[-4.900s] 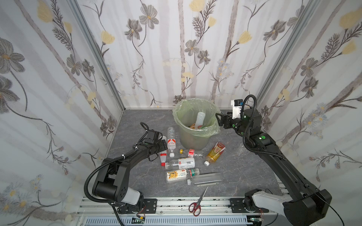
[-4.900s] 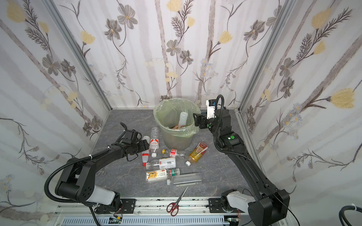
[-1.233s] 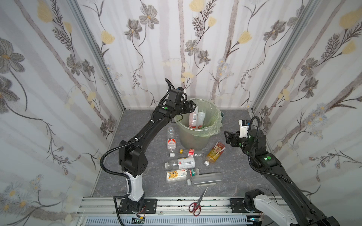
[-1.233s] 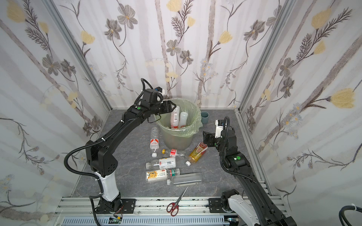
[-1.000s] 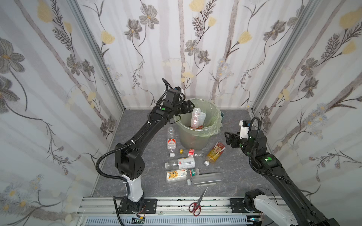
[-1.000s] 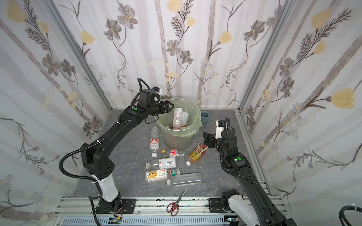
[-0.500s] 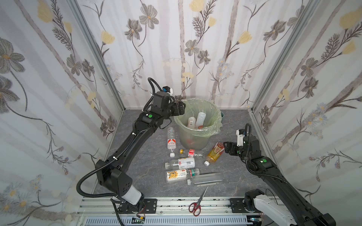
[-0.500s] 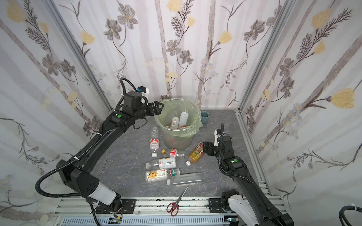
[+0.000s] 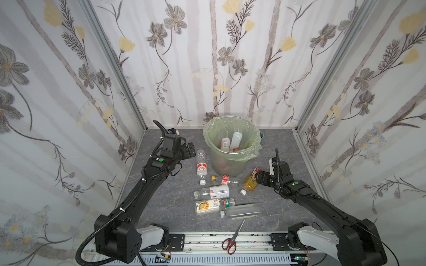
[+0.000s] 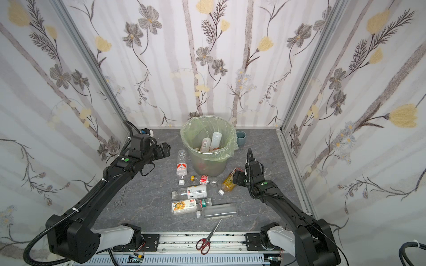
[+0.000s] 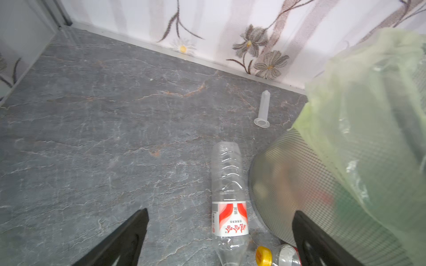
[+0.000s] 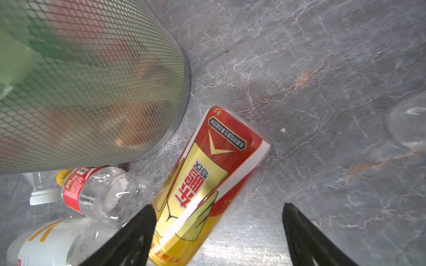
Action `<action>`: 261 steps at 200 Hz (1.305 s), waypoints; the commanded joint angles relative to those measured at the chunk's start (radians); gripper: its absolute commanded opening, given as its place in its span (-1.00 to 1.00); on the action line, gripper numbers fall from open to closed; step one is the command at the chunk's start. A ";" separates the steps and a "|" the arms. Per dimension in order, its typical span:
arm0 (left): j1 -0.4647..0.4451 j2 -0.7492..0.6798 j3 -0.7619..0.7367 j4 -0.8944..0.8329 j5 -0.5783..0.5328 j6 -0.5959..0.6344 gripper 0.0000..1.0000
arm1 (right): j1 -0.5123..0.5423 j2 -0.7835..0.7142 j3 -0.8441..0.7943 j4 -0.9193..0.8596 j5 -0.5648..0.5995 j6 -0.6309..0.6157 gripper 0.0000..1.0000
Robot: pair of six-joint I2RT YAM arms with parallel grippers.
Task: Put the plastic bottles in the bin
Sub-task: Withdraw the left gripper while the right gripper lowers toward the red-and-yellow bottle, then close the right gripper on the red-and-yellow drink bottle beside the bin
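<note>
Grey marbled bench (image 9: 161, 207) between flowered walls (image 9: 69, 92): one bin (image 9: 227, 165) at the back, with two bottles (image 9: 235, 140) visible standing inside. At least six more lie on the bench from its 9 to 4 o'clock. One pair of scissors (image 9: 231, 237) lies at 6. At 9 the left gripper (image 11: 220, 210) hangs empty, jaws wide apart. At 4 the right gripper (image 12: 216, 205), jaws apart, is over the one amber bottle (image 12: 202, 184).

A bin (image 9: 227, 164) is stood toward the rear middle of the table (image 9: 161, 207), with two bottles (image 9: 235, 140) stood inside it and a cup (image 10: 241, 137) set just behind it at 2 o'clock. Beside the bin, a water bottle (image 9: 201, 164) is laid at 9 o'clock, a small bottle (image 9: 227, 180) at 6 o'clock and a drink bottle (image 9: 250, 182) at 5 o'clock. Further out at 6 o'clock three more bottles (image 9: 213, 191) are laid close together, and scissors (image 9: 231, 239) are laid beyond them at the table's front edge.
</note>
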 commanded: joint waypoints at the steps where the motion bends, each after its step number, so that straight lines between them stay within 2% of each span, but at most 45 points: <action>1: 0.030 -0.042 -0.070 0.064 0.006 -0.011 1.00 | 0.009 0.045 0.009 0.080 0.015 0.060 0.74; 75: 0.074 -0.104 -0.235 0.094 0.020 -0.029 1.00 | 0.017 0.187 0.032 0.164 0.030 0.113 0.80; 134: 0.078 -0.110 -0.241 0.107 0.044 -0.029 1.00 | 0.029 0.291 0.068 0.199 0.051 0.134 0.74; 212: 0.078 -0.102 -0.248 0.126 0.073 -0.036 1.00 | 0.041 0.409 0.144 0.181 0.114 0.090 0.71; 228: 0.078 -0.103 -0.250 0.125 0.073 -0.035 1.00 | 0.040 0.414 0.148 0.181 0.114 0.087 0.66; 261: 0.078 -0.102 -0.251 0.126 0.069 -0.034 1.00 | 0.039 0.398 0.140 0.161 0.134 0.071 0.44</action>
